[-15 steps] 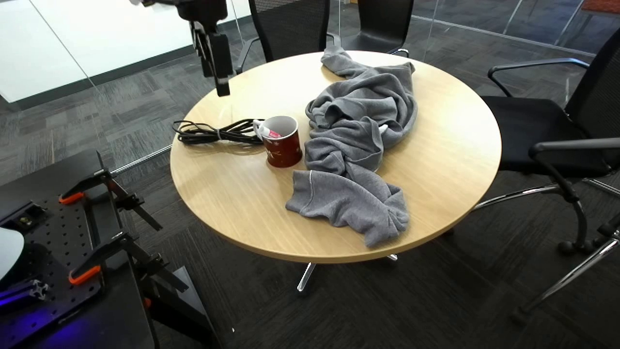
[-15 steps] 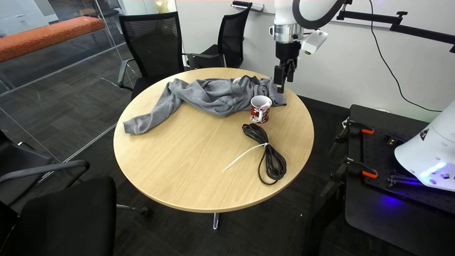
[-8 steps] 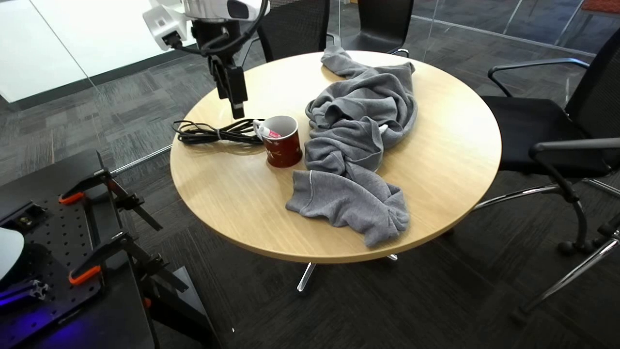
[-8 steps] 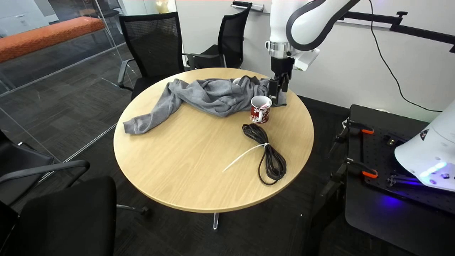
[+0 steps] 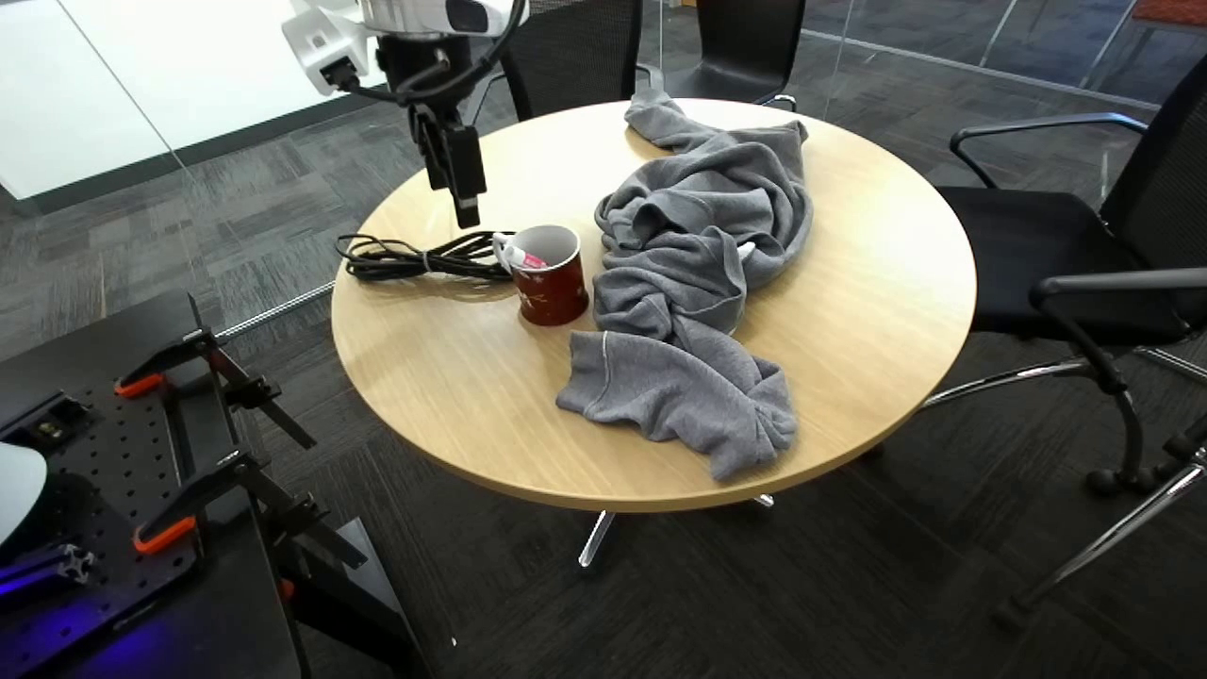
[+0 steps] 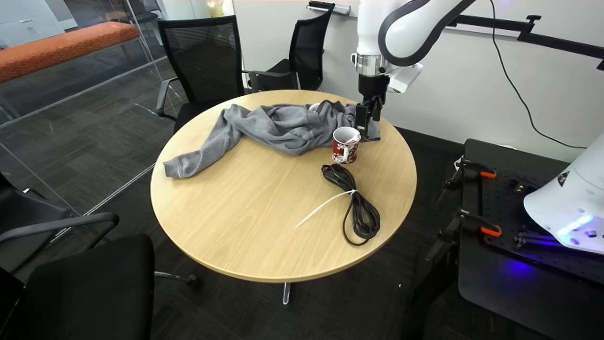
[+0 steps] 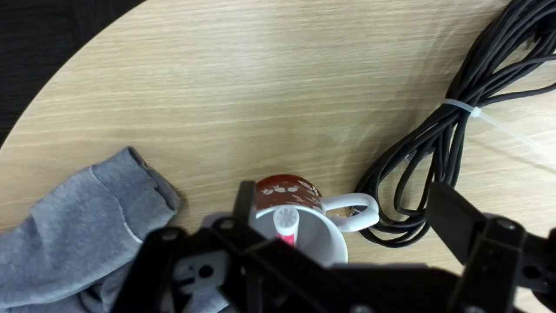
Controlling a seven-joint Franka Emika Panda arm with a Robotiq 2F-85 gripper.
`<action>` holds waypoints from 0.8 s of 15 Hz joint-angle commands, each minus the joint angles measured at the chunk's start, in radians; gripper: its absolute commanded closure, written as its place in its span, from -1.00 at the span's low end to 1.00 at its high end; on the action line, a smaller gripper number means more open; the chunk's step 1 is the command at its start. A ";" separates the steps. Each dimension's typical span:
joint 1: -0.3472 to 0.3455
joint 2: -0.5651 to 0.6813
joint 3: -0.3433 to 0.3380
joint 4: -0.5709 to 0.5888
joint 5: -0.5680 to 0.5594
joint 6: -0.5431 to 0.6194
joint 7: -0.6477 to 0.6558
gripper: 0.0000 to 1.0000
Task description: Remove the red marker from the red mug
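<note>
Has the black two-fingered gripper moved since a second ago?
Yes: in an exterior view, the gripper went down and toward the unmoved, round dark-red mug.

One mug (image 5: 554,296), one cable (image 7: 447,117), apparently one marker (image 7: 286,222).

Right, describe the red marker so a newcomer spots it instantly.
On the round wooden table, between grey cloth and coiled black cable, stands the red mug. The red marker leans inside, white end up. Unlike the curved white handle, it is straight and part pinkish-red.
</note>
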 commanded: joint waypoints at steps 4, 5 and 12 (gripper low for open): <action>-0.001 0.077 -0.005 0.106 -0.012 -0.001 0.034 -1.00; -0.001 0.089 -0.007 0.121 -0.012 -0.006 0.039 -1.00; -0.007 0.171 -0.030 0.187 -0.016 -0.018 0.071 -0.88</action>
